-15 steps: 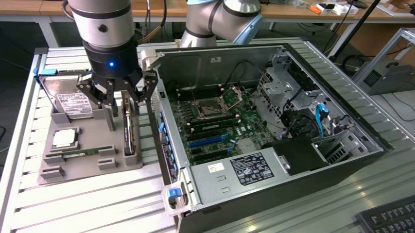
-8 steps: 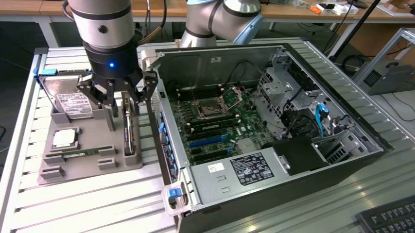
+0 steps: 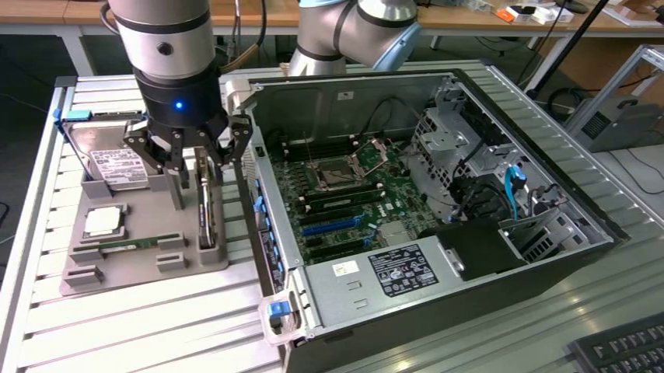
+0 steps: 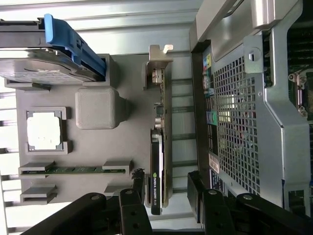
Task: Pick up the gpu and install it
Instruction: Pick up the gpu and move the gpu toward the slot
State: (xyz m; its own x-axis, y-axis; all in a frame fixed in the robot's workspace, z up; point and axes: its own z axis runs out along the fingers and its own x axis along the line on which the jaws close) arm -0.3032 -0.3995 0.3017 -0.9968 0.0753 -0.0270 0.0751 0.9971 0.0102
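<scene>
Wrist view has the claw spread wide w/ nothing in it, straddling the gpu. One of its fingers stands off the black cooler face and the other off the board side. There's a gap on each side, so no contact yet as far as I can tell. The gpu sits directly under the claw, upright on its long edge in a slot of the grey holder. The claw is over the cooler end; the silver bracket is at the card's far end from the tips. In the exterior view the claw hangs low over the holder's edge, and the open PC case is just beside the claw on the card's board side. The HDD, CPU and RAM stick lie on the claw's other side, away from the case, all on the same holder on the slatted bench. The mobo is exposed inside the case. Step in hand, I'd say, is the pre-grasp part of the pick-up; the install hasn't started, since the card is seated in its slot. The next move prob. calls for the jaws centred and square to the card's faces, and low enough to bite on the card body, not just its top edge. They'd need to clear the holder walls. It's a thin upright card, so an off-centre pinch could tip it.
</scene>
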